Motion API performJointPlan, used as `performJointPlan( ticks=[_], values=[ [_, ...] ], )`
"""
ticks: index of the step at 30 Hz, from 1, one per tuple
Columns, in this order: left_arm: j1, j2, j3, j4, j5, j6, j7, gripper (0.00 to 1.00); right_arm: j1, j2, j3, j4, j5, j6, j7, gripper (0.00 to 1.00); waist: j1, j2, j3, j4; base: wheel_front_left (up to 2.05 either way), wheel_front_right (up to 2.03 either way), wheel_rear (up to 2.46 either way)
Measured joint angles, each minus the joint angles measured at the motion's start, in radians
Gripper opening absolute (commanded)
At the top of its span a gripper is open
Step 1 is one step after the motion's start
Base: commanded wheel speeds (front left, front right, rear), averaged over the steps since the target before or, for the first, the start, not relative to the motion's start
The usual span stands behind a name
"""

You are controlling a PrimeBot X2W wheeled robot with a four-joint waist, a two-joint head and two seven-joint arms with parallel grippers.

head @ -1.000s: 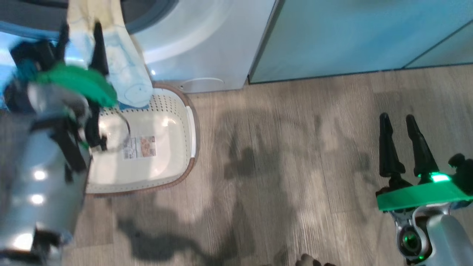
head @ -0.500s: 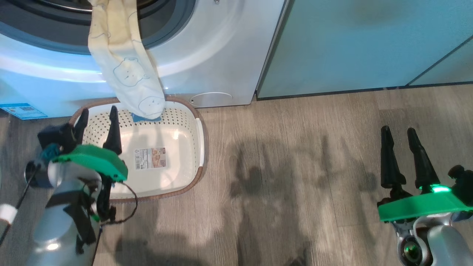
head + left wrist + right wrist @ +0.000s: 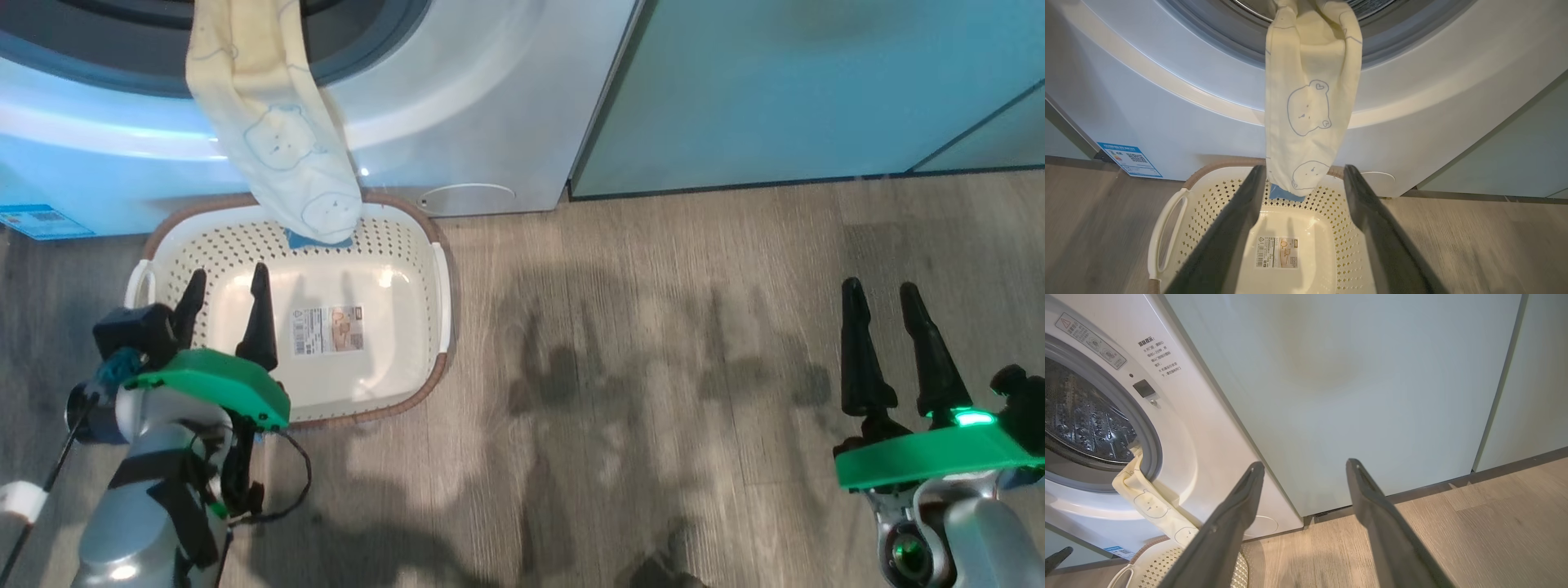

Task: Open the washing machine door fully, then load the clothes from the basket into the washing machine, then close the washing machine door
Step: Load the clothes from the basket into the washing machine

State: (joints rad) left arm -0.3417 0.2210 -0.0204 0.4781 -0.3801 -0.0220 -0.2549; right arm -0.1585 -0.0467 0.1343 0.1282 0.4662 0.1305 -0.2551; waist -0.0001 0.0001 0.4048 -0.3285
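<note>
A pale yellow garment of the clothes (image 3: 273, 131) (image 3: 1310, 110) (image 3: 1153, 508) hangs out of the washing machine (image 3: 457, 122) (image 3: 1167, 106) (image 3: 1184, 428) opening, its blue-trimmed end dangling into the basket (image 3: 392, 245) (image 3: 1167, 212) (image 3: 1224, 567). The cream basket sits on the floor against the washer, with just the label sticker on its bottom. My left gripper (image 3: 225, 287) (image 3: 1304, 171) hovers open over the basket's near left part, holding nothing. My right gripper (image 3: 880, 294) (image 3: 1304, 465) stands open above the floor at the lower right. The washing machine door is out of view.
Pale green cabinets (image 3: 816, 82) (image 3: 1351, 396) stand right of the washer. Grey wood floor (image 3: 653, 367) stretches between the basket and my right gripper. A blue energy sticker (image 3: 37, 220) (image 3: 1128, 159) marks the washer's lower left front.
My left gripper has drawn back from the hanging garment at the washer opening, down to above the basket. The head camera shifted. The right arm has not moved.
</note>
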Motion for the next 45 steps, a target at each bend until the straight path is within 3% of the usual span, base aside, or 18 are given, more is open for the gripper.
performJointPlan(
  ticks=[6, 25, 44, 45],
  values=[
    [-0.076, 0.012, -0.018, 0.072, -0.016, -0.039, 0.038, 1.0, -0.014, 0.0, 0.008, -0.004, 0.0, 0.0, 0.0, 1.0, 0.0, 0.0, 0.035, -0.014, 0.0, 0.0, 0.0],
    [-0.463, 0.055, -0.082, 0.378, -0.007, -0.081, 0.075, 1.0, -0.078, 0.001, 0.027, -0.016, 0.007, 0.0, 0.0, 1.0, 0.0002, 0.0, 0.179, -0.057, 0.0, 0.0, 0.0],
    [-0.745, 0.079, -0.117, 0.607, 0.021, -0.07, 0.065, 1.0, -0.14, 0.001, 0.033, -0.031, 0.009, 0.0, 0.0, 1.0, 0.0001, -0.0001, 0.319, -0.046, 0.0, 0.0, 0.0],
    [-0.754, 0.079, -0.118, 0.612, 0.021, -0.07, 0.065, 0.93, -0.144, 0.001, 0.033, -0.031, 0.009, 0.0, 0.0, 1.0, 0.0002, -0.0001, 0.322, -0.046, 0.0, 0.0, 0.0]
  ],
)
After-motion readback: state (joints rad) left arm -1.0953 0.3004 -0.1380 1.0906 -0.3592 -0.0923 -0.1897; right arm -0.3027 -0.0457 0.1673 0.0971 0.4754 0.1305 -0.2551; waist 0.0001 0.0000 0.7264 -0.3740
